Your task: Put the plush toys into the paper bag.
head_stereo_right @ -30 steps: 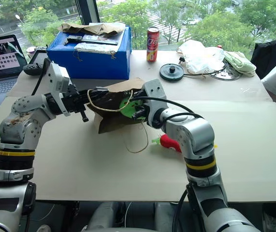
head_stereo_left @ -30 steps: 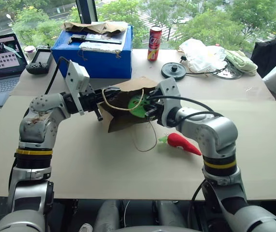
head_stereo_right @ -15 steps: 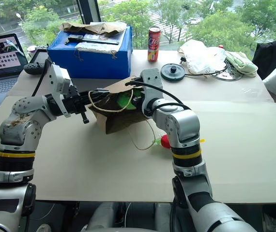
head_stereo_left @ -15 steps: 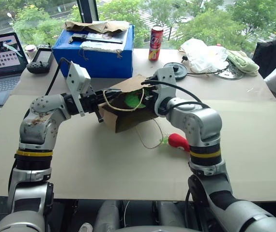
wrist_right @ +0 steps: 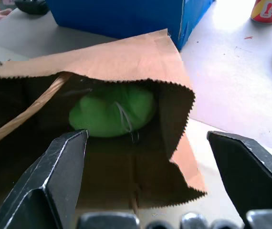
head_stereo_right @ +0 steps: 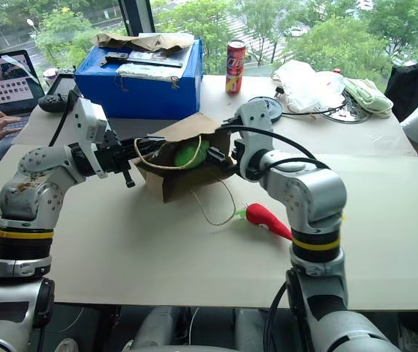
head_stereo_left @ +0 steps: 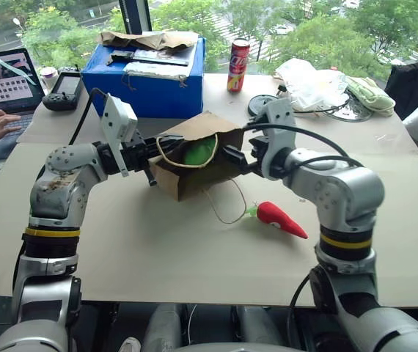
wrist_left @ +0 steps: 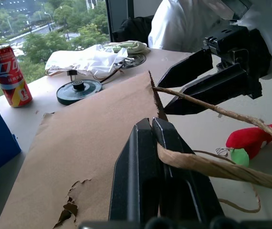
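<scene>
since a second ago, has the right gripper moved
Yes. The right gripper has backed out of the paper bag mouth toward the robot's right, jaws now open, leaving the green plush inside.

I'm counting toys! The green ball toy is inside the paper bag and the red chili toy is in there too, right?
Not quite. The green toy is inside the paper bag, but the red chili toy lies on the table beside it, as the left eye view shows.

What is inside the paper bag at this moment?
The green plush toy lies inside the paper bag. The bag's deeper corners are dark, so anything else there cannot be seen.
</scene>
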